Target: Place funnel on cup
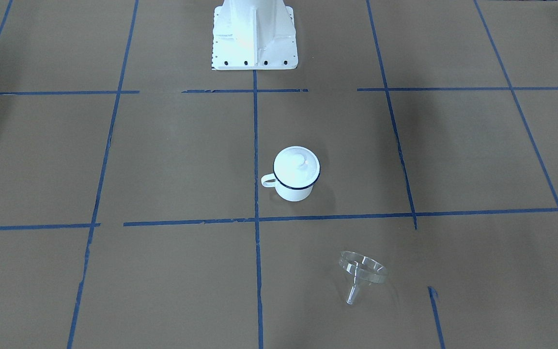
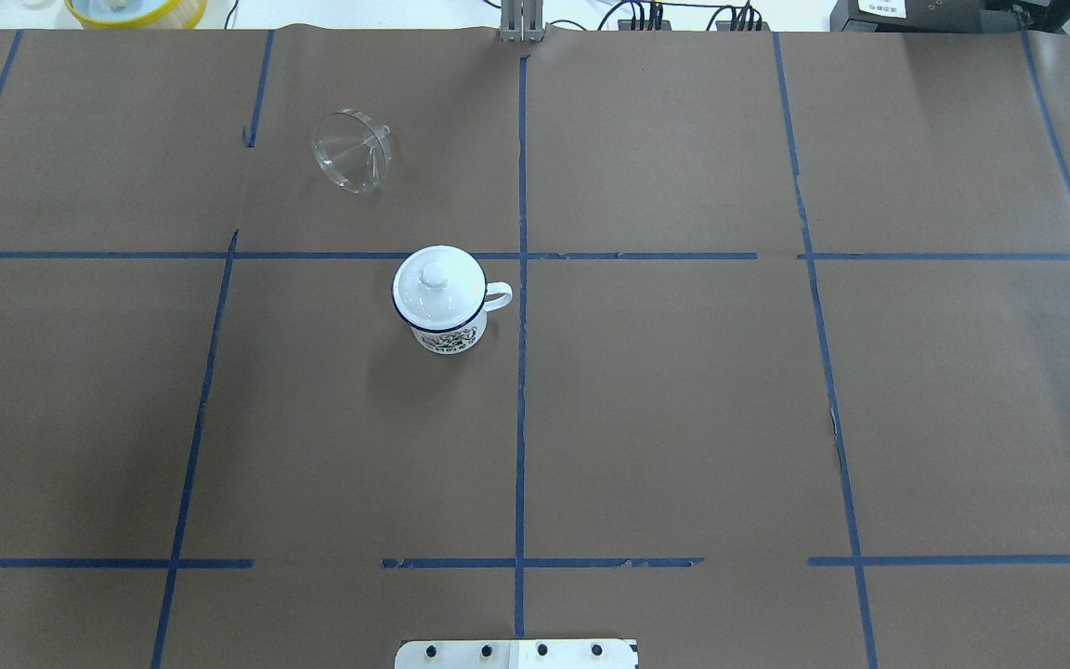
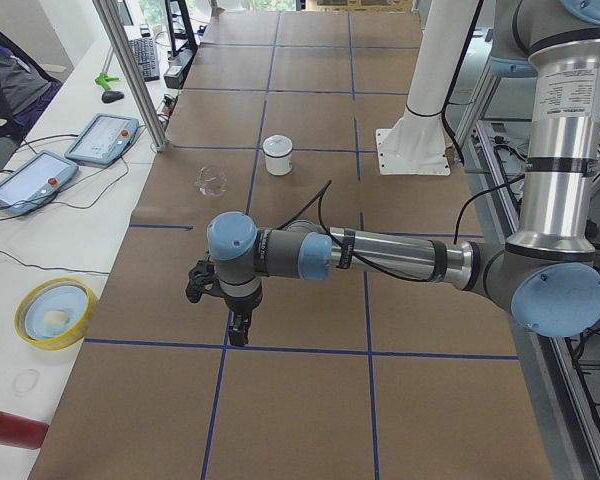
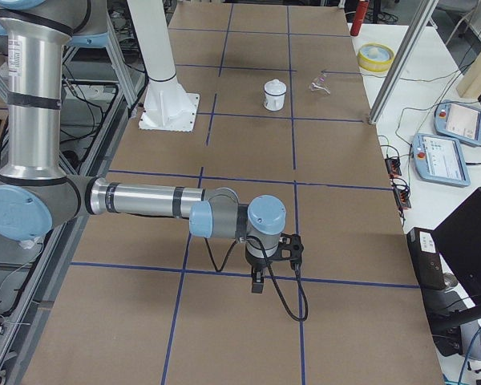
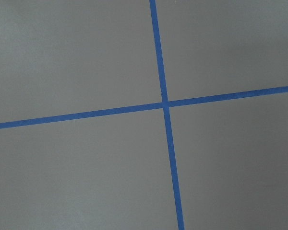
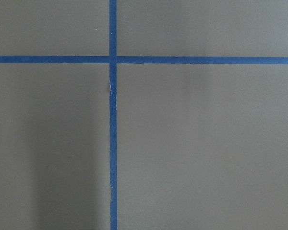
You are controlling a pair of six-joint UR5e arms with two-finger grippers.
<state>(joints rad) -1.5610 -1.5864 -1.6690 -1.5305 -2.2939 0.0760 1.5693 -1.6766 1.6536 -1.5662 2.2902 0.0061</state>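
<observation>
The cup (image 1: pixel 294 191) is a white mug with a dark blue rim, and it stands upright near the table's middle. A round white lid with a knob (image 1: pixel 297 165) sits on it. The cup also shows in the overhead view (image 2: pixel 447 336). The clear funnel (image 1: pixel 361 274) lies on its side on the paper, apart from the cup, toward the operators' edge; it also shows in the overhead view (image 2: pixel 352 150). My left gripper (image 3: pixel 238 330) and right gripper (image 4: pixel 256 281) hang over bare paper at opposite ends of the table, far from both. I cannot tell if they are open or shut.
The white robot base (image 1: pixel 255 36) stands at the table's near edge. A yellow bowl (image 3: pixel 55 312), a red can (image 3: pixel 5 427), teach pendants (image 3: pixel 100 138) and an aluminium post (image 3: pixel 130 70) are along the operators' side. Blue tape lines cross the brown paper.
</observation>
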